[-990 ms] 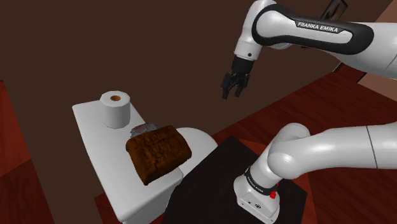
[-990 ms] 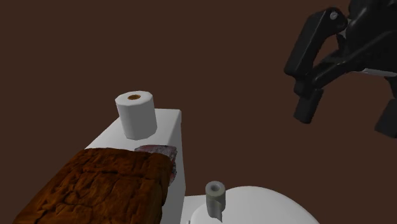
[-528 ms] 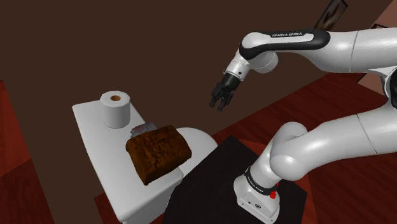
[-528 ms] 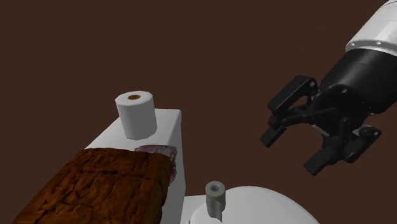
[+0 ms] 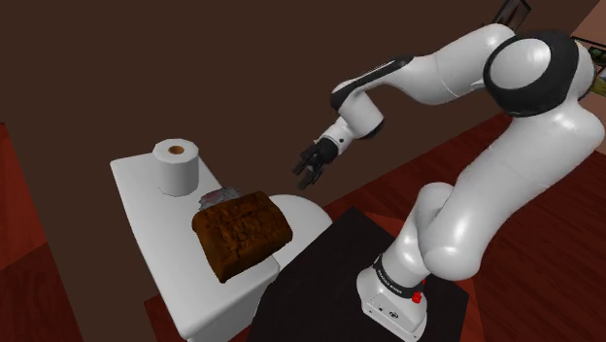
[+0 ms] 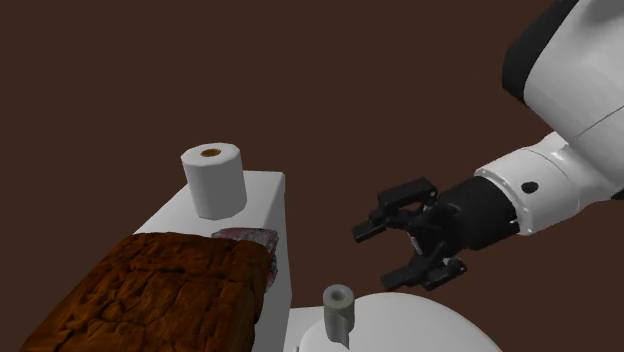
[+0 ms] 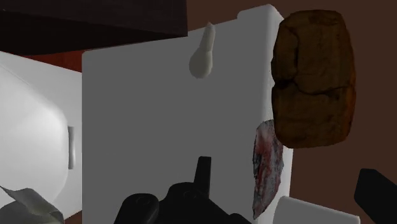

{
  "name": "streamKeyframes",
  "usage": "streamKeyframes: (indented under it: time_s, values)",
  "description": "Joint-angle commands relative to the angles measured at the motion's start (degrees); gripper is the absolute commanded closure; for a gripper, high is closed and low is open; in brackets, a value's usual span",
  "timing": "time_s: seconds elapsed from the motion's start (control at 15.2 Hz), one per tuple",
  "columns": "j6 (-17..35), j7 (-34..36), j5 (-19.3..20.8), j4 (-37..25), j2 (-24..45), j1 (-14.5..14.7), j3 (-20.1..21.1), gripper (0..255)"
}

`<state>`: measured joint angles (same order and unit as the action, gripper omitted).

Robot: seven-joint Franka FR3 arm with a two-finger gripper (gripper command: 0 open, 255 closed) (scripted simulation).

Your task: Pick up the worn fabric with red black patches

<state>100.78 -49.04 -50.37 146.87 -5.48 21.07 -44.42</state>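
Observation:
The worn fabric [image 5: 216, 197] with red and black patches lies flat on a white toilet tank [image 5: 136, 181], half tucked under a brown lumpy block [image 5: 241, 231]. In the second exterior view the fabric [image 6: 248, 238] peeks out beside the block [image 6: 160, 295]. My gripper [image 5: 307, 172] hangs open in the air to the shoulder view's right of the tank, holding nothing. It [image 6: 378, 258] hovers above the toilet lid [image 6: 420, 325]. In the wrist view the fabric [image 7: 267, 168] lies ahead, between my spread fingers [image 7: 202, 172].
A white toilet paper roll [image 5: 177, 166] stands upright at the tank's far end [image 6: 214, 180]. A small grey flush knob [image 6: 339, 310] sticks up by the lid. The black stand [image 5: 340, 255] sits on a red floor, with a dark brown wall behind.
The arm has swung down and toward the shoulder view's left, bringing the open gripper lower and closer to the tank. The fabric, block and roll have not moved.

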Motion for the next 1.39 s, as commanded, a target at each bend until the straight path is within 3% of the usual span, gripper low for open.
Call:
streamKeyframes:
  time_s: [0.0,0.26,0.59,1.19,1.25,1.32]
  values:
    - [-7.8,-9.3,-10.4,-2.9,10.2,1.9,-1.3,0]
    - [-24.1,-20.4,-24.9,-9.0,27.2,-1.7,5.1,0]
    - [-38.7,-26.4,-37.2,-17.2,41.0,-6.9,16.2,0]
    - [-39.4,-29.8,-37.9,-20.5,47.5,-8.2,18.0,0]
    - [-39.3,-29.7,-38.0,-20.5,47.5,-8.1,18.0,255]
    - [-39.3,-29.7,-38.0,-20.6,47.5,-8.1,18.0,255]
